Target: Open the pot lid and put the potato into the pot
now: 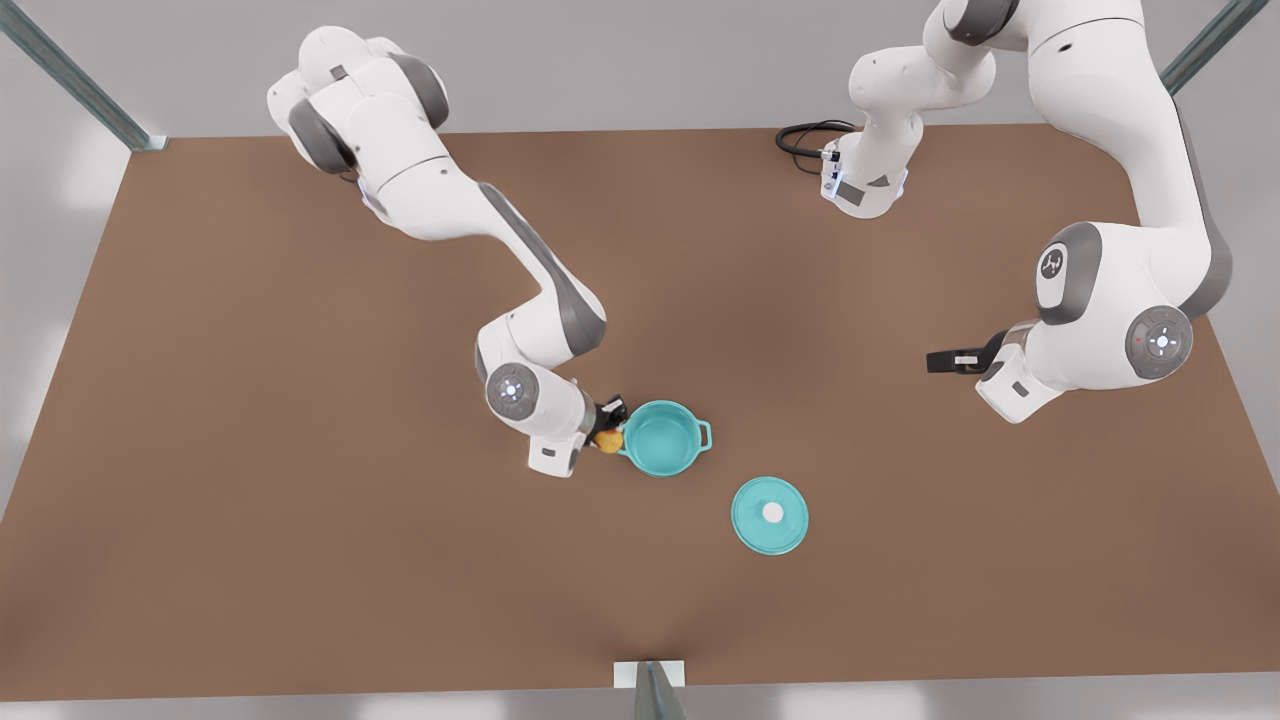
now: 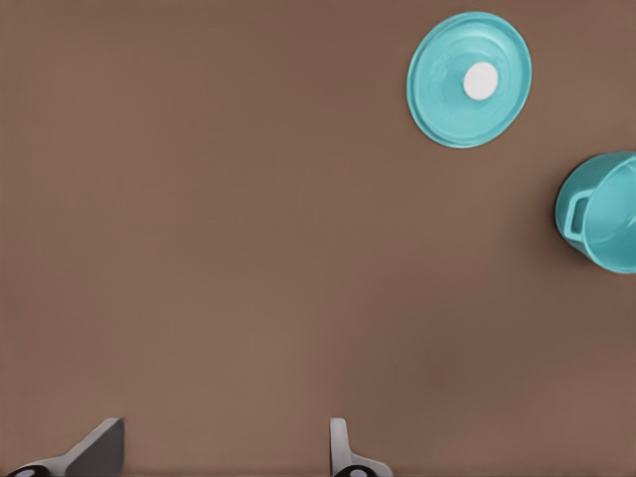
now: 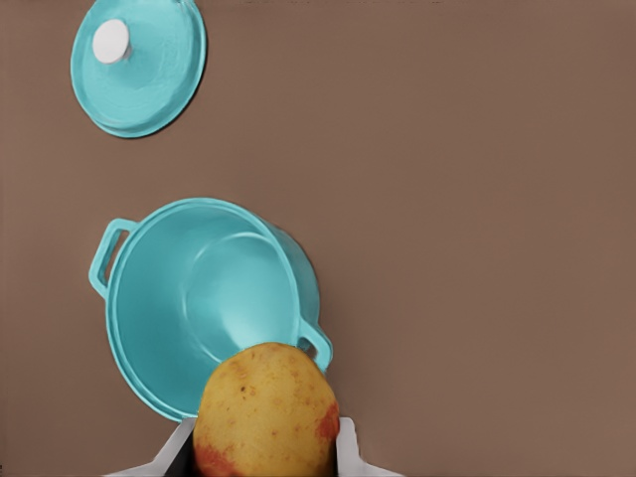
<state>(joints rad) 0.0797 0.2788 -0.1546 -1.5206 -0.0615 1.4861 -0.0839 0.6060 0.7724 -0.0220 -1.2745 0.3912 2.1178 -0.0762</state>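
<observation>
The yellow potato (image 3: 266, 412) with an orange-red patch sits between the fingers of my right gripper (image 3: 263, 439), which is shut on it. In the front view this gripper (image 1: 608, 424) holds the potato (image 1: 608, 440) just beside the left rim of the open teal pot (image 1: 662, 437), over one loop handle. The pot (image 3: 214, 298) stands upright and has nothing inside. The pot lid (image 1: 769, 515) lies flat on the table, knob up, apart from the pot on the front view's right. My left gripper (image 1: 942, 360) waits open far to the right, with the lid (image 2: 469, 79) and pot (image 2: 606, 214) in its view.
The brown table (image 1: 300, 500) carries the two arm bases at its far edge, with a black cable loop (image 1: 805, 135) near one of them. A metal post (image 1: 650, 690) rises at the near edge.
</observation>
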